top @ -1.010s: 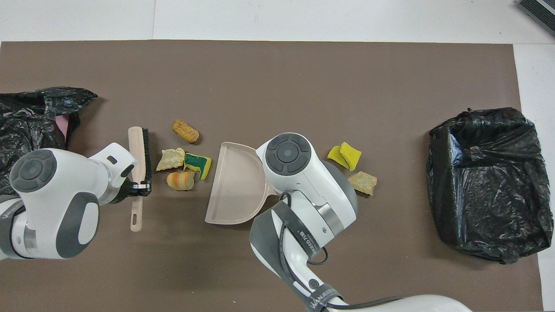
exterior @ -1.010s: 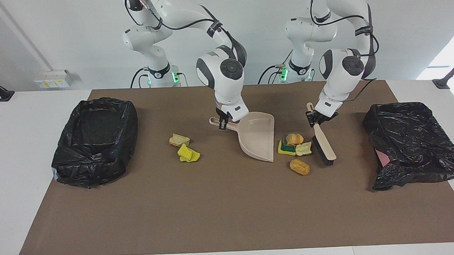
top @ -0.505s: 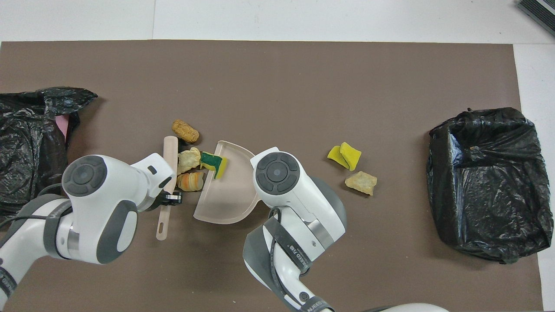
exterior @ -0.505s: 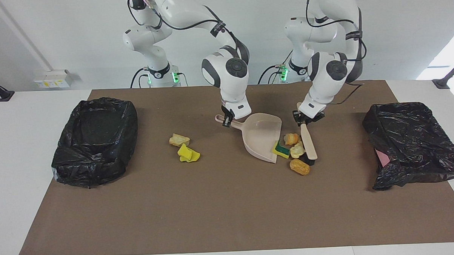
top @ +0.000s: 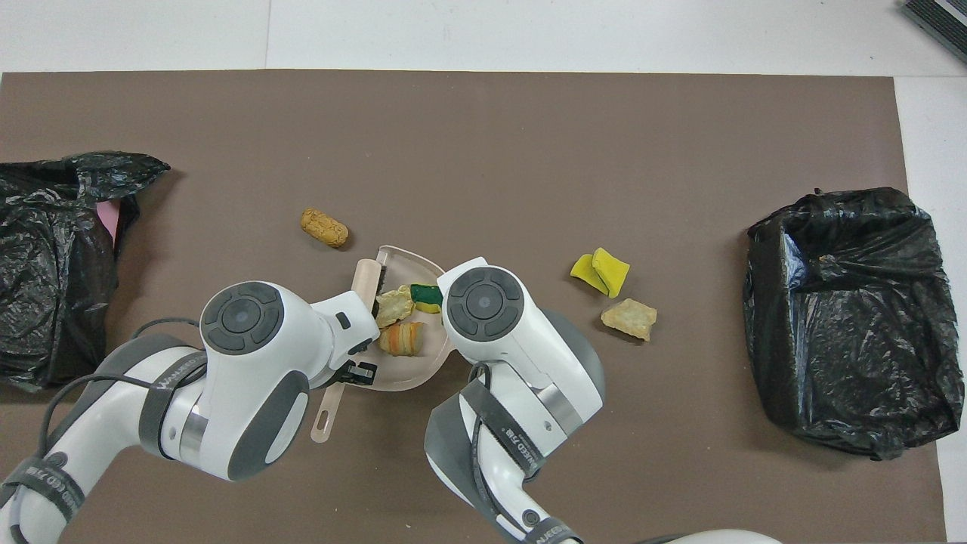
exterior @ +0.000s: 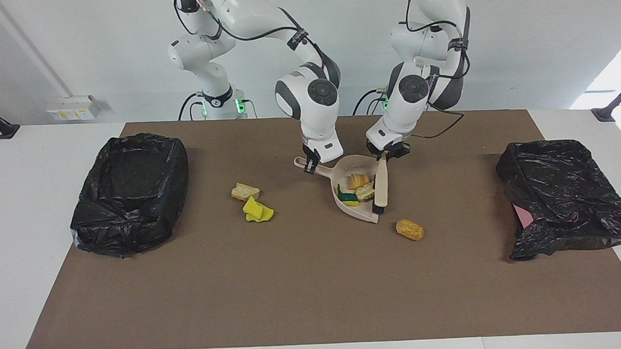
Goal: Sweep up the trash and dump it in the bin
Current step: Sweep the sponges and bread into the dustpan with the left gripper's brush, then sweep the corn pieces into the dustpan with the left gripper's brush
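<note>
Inside the dustpan (exterior: 353, 193), held by the right tool (exterior: 308, 165), three trash bits (exterior: 357, 188) now lie, swept by the left tool's (exterior: 384, 155) gripped brush (exterior: 379, 187); others remain.

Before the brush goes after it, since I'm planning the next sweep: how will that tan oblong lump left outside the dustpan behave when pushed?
The tan lump looks rounded and oblong, so it may roll rather than slide. It seems light and bread-like, so the brush should shift it easily, perhaps flicking it off line. It lies alone on the flat brown mat, farther from the robots than the dustpan, with nothing to stop it.

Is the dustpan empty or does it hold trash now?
It holds trash: three pieces lie inside the dustpan, the brush beside them.
</note>
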Robot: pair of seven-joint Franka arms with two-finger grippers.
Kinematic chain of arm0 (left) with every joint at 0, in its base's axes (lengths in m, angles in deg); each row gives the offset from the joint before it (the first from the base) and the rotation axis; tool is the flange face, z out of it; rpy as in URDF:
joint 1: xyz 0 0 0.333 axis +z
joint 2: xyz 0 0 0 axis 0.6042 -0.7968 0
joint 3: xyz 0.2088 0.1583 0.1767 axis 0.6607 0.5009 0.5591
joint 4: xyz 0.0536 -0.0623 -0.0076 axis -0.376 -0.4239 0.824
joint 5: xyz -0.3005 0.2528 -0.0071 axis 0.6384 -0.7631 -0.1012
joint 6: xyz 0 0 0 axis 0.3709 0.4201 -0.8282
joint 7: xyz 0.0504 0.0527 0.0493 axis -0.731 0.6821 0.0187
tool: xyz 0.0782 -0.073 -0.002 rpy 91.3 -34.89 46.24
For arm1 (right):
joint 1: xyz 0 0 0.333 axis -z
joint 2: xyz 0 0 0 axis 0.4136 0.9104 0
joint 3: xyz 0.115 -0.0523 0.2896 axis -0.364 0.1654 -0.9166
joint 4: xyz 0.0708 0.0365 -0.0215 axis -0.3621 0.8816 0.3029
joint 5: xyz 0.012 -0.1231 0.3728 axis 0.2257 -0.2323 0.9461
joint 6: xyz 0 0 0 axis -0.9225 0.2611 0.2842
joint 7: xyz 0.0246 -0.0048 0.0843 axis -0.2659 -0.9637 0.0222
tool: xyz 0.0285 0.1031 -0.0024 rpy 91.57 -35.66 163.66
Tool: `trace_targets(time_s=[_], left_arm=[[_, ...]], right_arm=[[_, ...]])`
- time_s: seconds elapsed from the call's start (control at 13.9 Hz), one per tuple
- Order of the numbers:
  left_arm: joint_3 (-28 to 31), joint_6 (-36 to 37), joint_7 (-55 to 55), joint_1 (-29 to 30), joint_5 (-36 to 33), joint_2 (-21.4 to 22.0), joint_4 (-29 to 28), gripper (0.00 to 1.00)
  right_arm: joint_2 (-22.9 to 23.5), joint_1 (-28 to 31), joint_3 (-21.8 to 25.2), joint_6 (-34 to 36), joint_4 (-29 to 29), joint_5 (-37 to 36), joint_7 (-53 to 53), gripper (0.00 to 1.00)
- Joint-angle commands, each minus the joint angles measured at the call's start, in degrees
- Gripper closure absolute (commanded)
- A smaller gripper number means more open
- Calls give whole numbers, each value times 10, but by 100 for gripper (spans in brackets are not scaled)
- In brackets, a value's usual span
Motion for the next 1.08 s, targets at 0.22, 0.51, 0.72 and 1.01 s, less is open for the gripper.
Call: trace_targets(time_s=[0.22,0.51,0.72,1.01], left_arm=[[15,67,-94,61,-19,-28,103,100],[14,27,-186,146,-63,-90,155,100],[14,-12,-258,185,-74,-157,200,100],[14,-27,-294,186,-75,-164,181,100]], right_arm=[[-16,3,-3,-5,23,4,-70,100],[-18,-5,-3,-3,23,-3,-113,100],[-18,-7,-3,-7,23,-4,-117,100],[-18,-7,-3,-9,23,-9,-117,100]])
